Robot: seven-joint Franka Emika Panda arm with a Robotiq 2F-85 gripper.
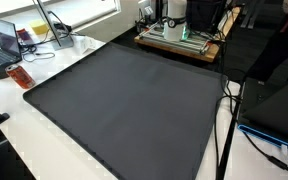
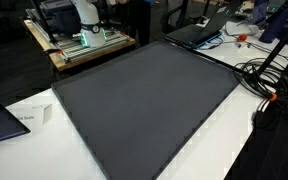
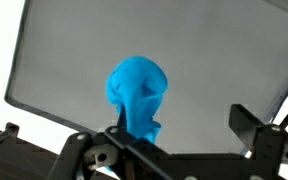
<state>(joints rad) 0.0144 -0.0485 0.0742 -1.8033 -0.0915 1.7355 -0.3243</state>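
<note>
— In an exterior view?
— Shows a dark mat [image 1: 124, 100] spread flat over a white table [image 1: 44, 140], probably as a plain, even work surface. Puts the robot base [image 1: 174, 25] at the far edge, right of middle, and a laptop [image 1: 6, 40] far left, kept off the mat. No gripper in frame, and nothing blue anywhere on the mat.

— In an exterior view again?
— Catches the same mat [image 2: 144, 100] cornerwise. Sets the base [image 2: 84, 20] far left, with cables [image 2: 269, 80] trailing off to the right, close up against the work surface. Again shows neither the gripper nor anything blue.

— Wrist view?
— Looks down on the mat [image 3: 214, 60]. Finds the gripper [image 3: 162, 130] spread wide, fingers [image 3: 246, 120] well out to either side, pinching nothing. Places a blue bundle [image 3: 136, 90], soft and crumpled like cloth, between them and nearer the left one, lower end meeting the gripper's frame.

— Lying on the mat or hanging?
— Cannot tell from here. Absent from both exterior views, so likely up near the wrist rather than down on the mat.
</note>
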